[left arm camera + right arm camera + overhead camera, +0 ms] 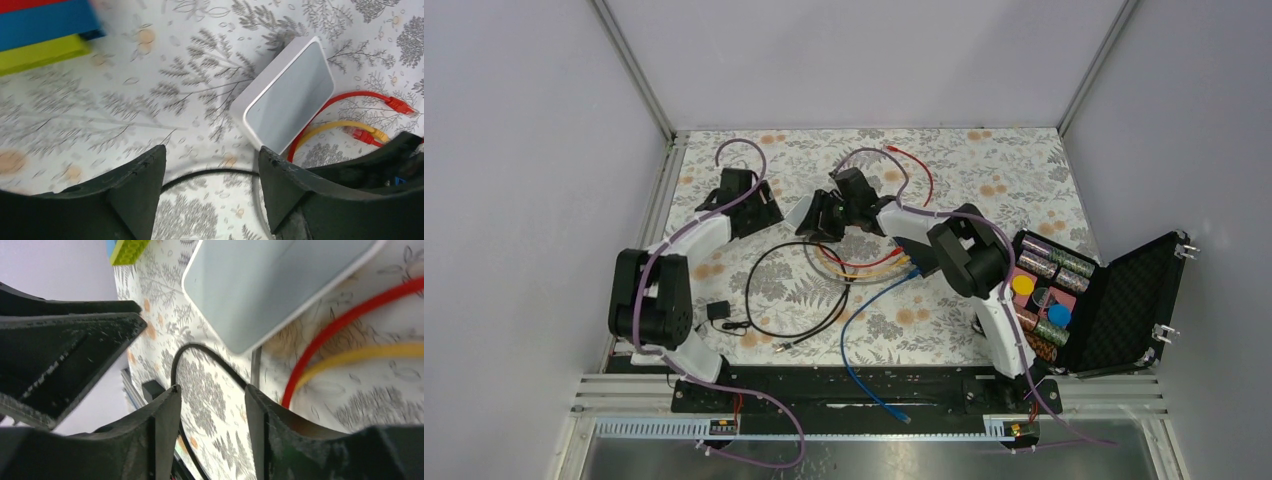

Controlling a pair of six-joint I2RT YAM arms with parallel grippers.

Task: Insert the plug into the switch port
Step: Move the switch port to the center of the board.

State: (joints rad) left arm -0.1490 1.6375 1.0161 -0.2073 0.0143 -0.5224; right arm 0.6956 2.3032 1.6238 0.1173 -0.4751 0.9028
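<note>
Plug [400, 104] of red plastic tips a glossy cable [360, 93] beside the smooth, rounded white box [287, 95]; left jaws and right jaws gape, empty.

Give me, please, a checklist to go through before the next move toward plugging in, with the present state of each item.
1. The left gripper is open and empty: ok, nothing sits between its fingers.
2. The right gripper is open and empty: ok.
3. A plug is held, ready to insert: not ok; the red plug lies loose on the table.
4. The switch port is in view: cannot tell; only the white box shows clearly.
5. The black cable is out of the fingers' way: cannot tell; it runs on the table under both grippers.
</note>
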